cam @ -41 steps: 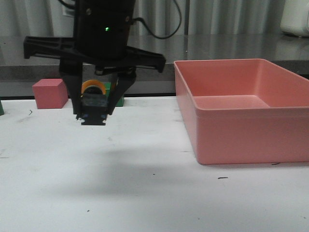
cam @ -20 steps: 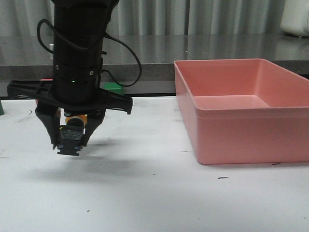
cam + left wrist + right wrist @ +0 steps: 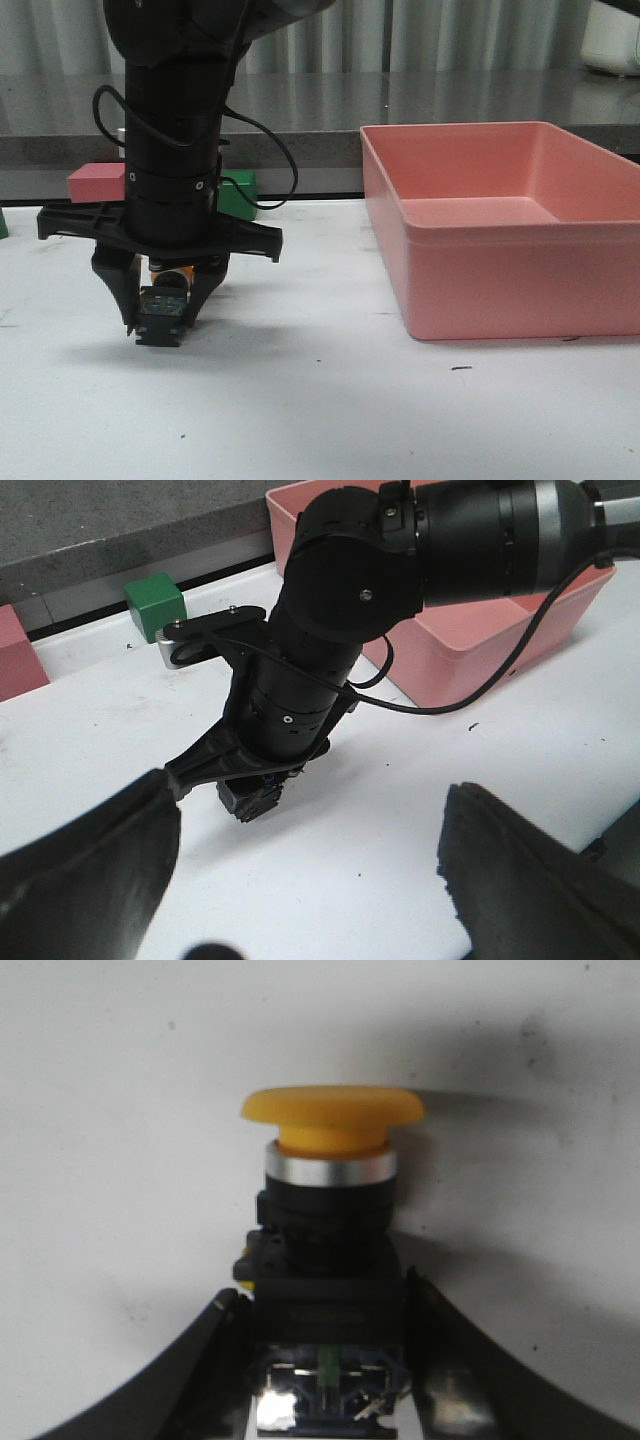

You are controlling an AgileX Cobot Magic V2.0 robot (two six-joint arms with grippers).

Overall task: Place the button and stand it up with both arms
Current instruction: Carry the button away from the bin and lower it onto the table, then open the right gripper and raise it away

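Note:
The button [image 3: 162, 308] has a yellow cap, a silver collar and a black body [image 3: 330, 1200]. My right gripper [image 3: 162, 322] is shut on the body, with the cap above and behind it. It hangs low over the white table [image 3: 320, 400] at the left, and I cannot tell whether it touches. In the left wrist view the right arm [image 3: 330, 630] holds the button [image 3: 250, 798] between my left gripper's wide-apart fingers [image 3: 90, 880]. The left gripper [image 3: 310, 792] is open and holds nothing.
A large pink bin [image 3: 500, 270] stands on the right of the table [image 3: 460, 645]. A pink cube [image 3: 95, 182] and a green cube [image 3: 238, 195] sit at the table's back edge behind the right arm. The green cube [image 3: 155, 600] is far from the left gripper.
The right arm came down with the button, first down and left, then a little lower and right. The button now hangs close to the table.

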